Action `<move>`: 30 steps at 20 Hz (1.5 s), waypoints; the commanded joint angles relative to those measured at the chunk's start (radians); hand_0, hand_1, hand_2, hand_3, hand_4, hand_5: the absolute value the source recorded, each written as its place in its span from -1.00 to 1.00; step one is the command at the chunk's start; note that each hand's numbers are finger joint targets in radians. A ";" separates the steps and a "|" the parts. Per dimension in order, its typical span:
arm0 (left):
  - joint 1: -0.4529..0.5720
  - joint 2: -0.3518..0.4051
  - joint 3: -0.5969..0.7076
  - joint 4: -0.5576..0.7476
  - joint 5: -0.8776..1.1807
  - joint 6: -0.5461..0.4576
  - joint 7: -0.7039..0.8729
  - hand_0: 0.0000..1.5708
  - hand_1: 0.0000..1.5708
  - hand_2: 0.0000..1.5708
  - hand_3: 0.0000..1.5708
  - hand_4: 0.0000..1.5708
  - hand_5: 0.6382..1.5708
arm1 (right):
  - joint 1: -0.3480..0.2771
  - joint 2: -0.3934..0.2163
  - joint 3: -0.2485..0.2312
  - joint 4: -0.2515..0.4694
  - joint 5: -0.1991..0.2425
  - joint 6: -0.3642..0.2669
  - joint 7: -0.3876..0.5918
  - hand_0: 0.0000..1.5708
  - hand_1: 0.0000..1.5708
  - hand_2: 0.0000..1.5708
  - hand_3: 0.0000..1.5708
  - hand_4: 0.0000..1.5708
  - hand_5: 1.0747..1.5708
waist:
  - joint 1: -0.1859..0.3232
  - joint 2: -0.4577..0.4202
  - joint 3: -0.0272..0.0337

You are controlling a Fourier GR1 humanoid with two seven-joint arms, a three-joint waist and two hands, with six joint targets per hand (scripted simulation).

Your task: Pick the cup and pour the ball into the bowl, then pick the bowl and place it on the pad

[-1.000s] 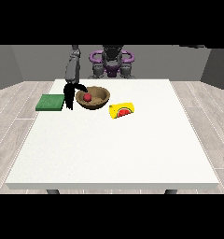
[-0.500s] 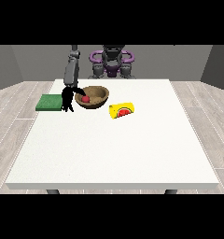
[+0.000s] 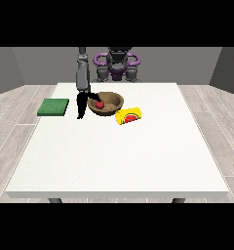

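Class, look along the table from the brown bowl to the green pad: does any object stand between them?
Only the robot's own hand hangs between the bowl and the green pad, at the bowl's rim. No other object stands there; the yellow cup lies on the bowl's far side.

A large white table (image 3: 119, 156) fills the middle of the frame, standing on pale grey wood-plank floor (image 3: 14, 127) seen at both sides, with plain dark grey walls (image 3: 36, 63) across the upper part.
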 commanded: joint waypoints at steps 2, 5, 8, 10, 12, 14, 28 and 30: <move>-0.036 0.016 0.003 0.024 0.012 -0.009 0.020 -1.00 -1.00 -1.00 -1.00 -1.00 0.93 | -0.027 0.046 0.069 0.084 0.006 -0.107 0.092 -1.00 -1.00 -1.00 -1.00 -0.47 1.00 | 0.043 0.015 0.0230; -0.018 0.026 0.008 0.014 0.017 -0.024 0.014 -1.00 -1.00 -1.00 -1.00 -1.00 0.92 | -0.008 0.033 0.012 0.097 0.013 -0.121 0.132 0.68 0.68 0.54 -1.00 -0.39 0.80 | 0.035 0.045 0.0225; -0.008 0.054 0.029 0.045 0.031 -0.063 -0.004 -1.00 -1.00 -1.00 -1.00 -1.00 0.94 | 0.034 -0.015 0.059 0.072 0.099 -0.175 0.163 1.00 1.00 1.00 1.00 0.48 0.33 | 0.040 0.043 0.0203; 0.033 0.025 0.028 0.054 0.050 -0.081 0.007 -1.00 -1.00 -1.00 -1.00 -1.00 0.95 | 0.074 -0.065 0.080 0.072 0.148 -0.197 0.214 1.00 1.00 1.00 1.00 0.48 0.44 | 0.057 -0.012 0.0194; -0.007 0.050 0.033 0.092 0.027 -0.039 0.016 -1.00 -1.00 -1.00 -1.00 -1.00 0.95 | 0.016 -0.074 0.129 0.040 0.208 -0.248 0.291 1.00 1.00 1.00 1.00 0.49 0.54 | 0.014 -0.026 0.0198; 0.068 0.010 0.025 0.123 0.011 -0.044 -0.027 -1.00 -1.00 -1.00 -1.00 -1.00 0.95 | 0.034 -0.105 0.175 -0.001 0.258 -0.261 0.390 1.00 1.00 1.00 1.00 0.49 0.60 | -0.016 -0.096 0.0185; 0.165 0.248 0.144 0.355 0.006 -0.157 -0.165 -1.00 -1.00 -1.00 -1.00 -1.00 0.93 | -0.115 -0.198 0.212 -0.165 0.265 -0.145 0.725 1.00 1.00 1.00 1.00 0.65 0.68 | -0.174 -0.083 0.0222; 0.157 0.204 0.127 0.324 -0.005 -0.119 -0.197 -1.00 -1.00 -1.00 -1.00 -1.00 0.93 | -0.178 -0.233 0.180 -0.137 0.236 -0.102 0.756 1.00 1.00 1.00 1.00 0.65 0.68 | -0.168 -0.059 0.0223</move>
